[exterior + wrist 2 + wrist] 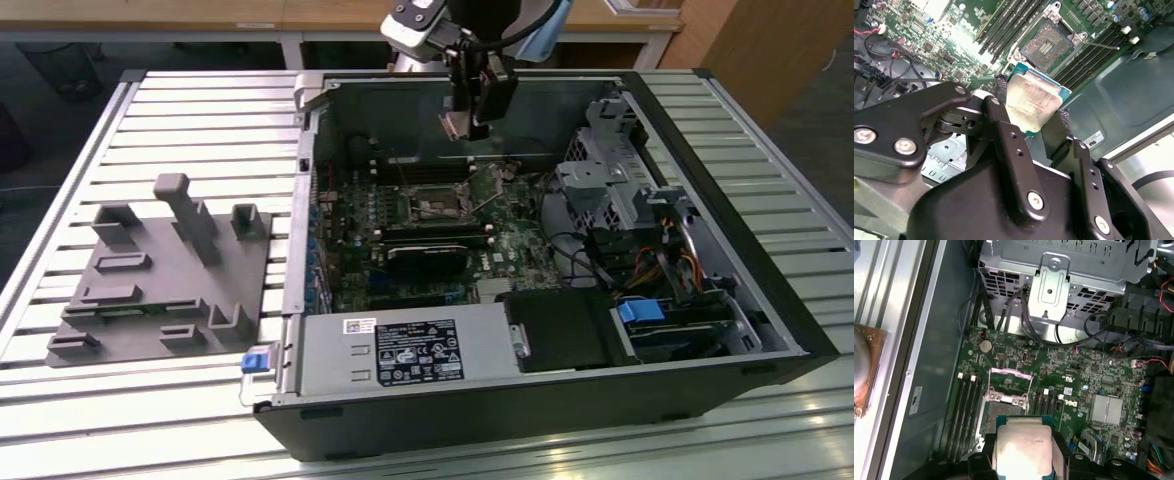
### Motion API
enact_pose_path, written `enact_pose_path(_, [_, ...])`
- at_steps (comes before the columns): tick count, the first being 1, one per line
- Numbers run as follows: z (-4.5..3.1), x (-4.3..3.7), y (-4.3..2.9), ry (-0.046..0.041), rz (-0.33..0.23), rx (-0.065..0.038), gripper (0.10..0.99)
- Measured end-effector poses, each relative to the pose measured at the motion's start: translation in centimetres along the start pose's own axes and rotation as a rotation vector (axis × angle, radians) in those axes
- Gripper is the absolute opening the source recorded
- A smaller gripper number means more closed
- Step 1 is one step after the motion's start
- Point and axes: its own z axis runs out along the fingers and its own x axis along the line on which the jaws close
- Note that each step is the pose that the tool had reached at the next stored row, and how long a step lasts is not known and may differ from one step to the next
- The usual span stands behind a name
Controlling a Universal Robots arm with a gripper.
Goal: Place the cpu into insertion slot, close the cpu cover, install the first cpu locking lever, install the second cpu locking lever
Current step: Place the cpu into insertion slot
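My gripper [475,118] hangs over the back of the open computer case, shut on the cpu [454,125]. The cpu [1031,100] is a flat silvery square with a teal edge, pinched between the two black fingers [999,117]. In the first wrist view the cpu [1023,447] hovers above the insertion slot [1003,409], which lies bare with its dark pin field showing. The cpu cover [1010,374] stands raised at one edge of the slot. In the second wrist view the slot [1046,46] lies well beyond the chip, and a thin lever [1100,45] sticks out beside it.
Long black memory slots [966,407] flank the socket. A black heatsink block [427,262], the power supply [400,352] and a metal drive cage [607,190] fill the case. A grey fixture [160,270] lies on the slatted table at the exterior view's left.
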Motion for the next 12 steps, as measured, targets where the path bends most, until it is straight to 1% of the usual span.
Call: enact_pose_path(12, [0.4,-0.01,-0.04,-0.0012,0.015,0.0,0.529])
